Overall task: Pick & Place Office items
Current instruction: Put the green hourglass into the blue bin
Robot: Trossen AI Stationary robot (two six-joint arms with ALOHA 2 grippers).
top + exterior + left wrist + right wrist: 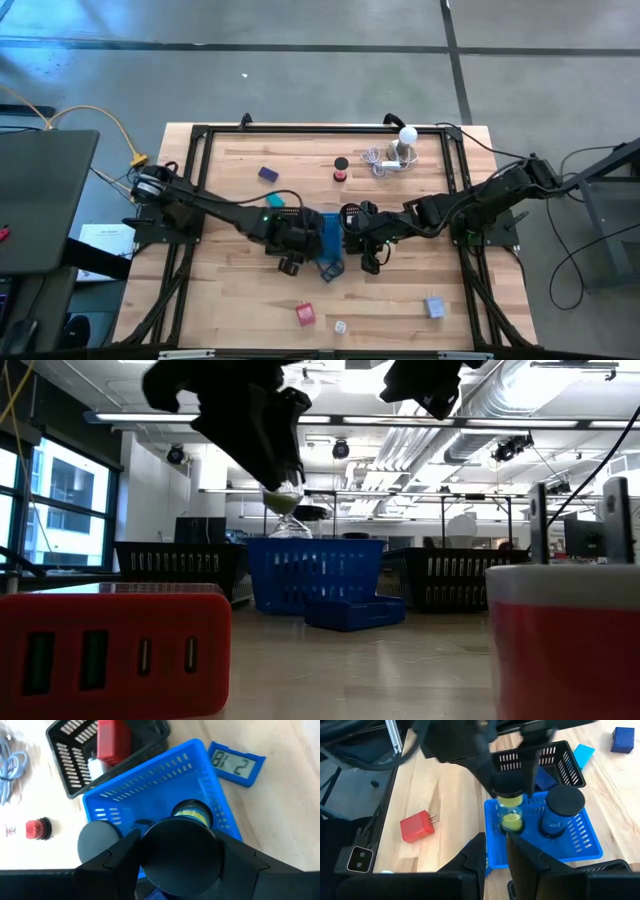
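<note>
Now, the left gripper hangs over the blue tray near the table's centre, jaws clamped on a small clear sand timer w/ yellow-green contents and a dark lid; the timer hangs at about the height of the tray's rim. Inside the tray, beside the held timer, stands a blue sand timer w/ black ends. The right gripper waits just at 3 o'clock of the tray, jaws nearly closed, nothing in them. The black mesh tray touches the blue one and holds a red block. A red charger, grey cube, purple block, blue clock and red spool lie spread about. At 1 o'clock rests a white bulb w/ coiled cable.
</note>
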